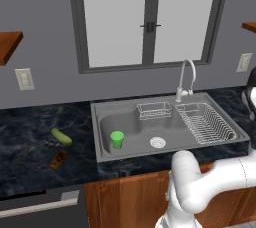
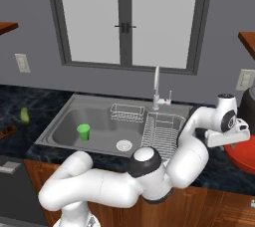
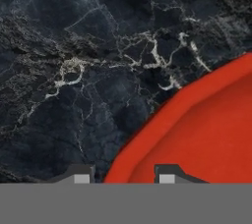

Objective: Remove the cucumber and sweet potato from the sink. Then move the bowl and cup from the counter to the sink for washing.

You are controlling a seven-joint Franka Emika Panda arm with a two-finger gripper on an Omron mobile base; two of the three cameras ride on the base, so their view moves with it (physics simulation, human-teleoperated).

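Note:
The red bowl sits on the dark marble counter to the right of the sink. My gripper reaches down over the bowl's near rim, one finger outside the rim and one inside, not yet shut on it. The green cup stands upright in the basin. On the counter left of the sink lie the cucumber and, closer to the front, the sweet potato.
A wire dish rack takes up the sink's right part, with a wire basket at the back and the faucet behind. A dark rounded object stands just behind the bowl.

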